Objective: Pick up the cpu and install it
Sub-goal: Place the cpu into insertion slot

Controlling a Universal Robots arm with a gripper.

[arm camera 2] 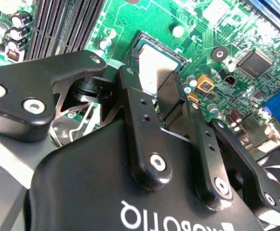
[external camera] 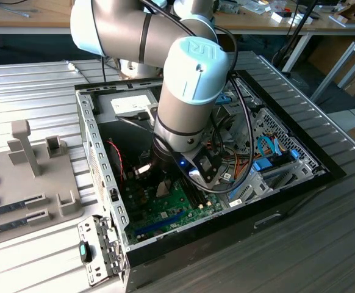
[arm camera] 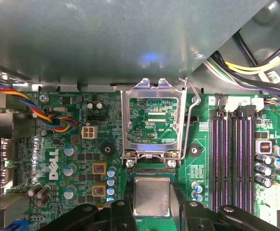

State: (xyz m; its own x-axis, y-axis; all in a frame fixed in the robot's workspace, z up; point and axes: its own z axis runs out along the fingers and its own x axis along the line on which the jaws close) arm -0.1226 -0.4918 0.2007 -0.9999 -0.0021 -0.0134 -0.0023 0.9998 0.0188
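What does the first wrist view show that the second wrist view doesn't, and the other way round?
First wrist view: the shiny metal socket cover frame swung open beyond the socket, and a twisted bundle of red, yellow, blue and black wires. Second wrist view: the black body of the claw close up, plus a blue plastic connector. Both wrist views: the small square silver-grey cpu with its thin green rim, flanked by the claw, over the green motherboard.

cpu between hand fingers
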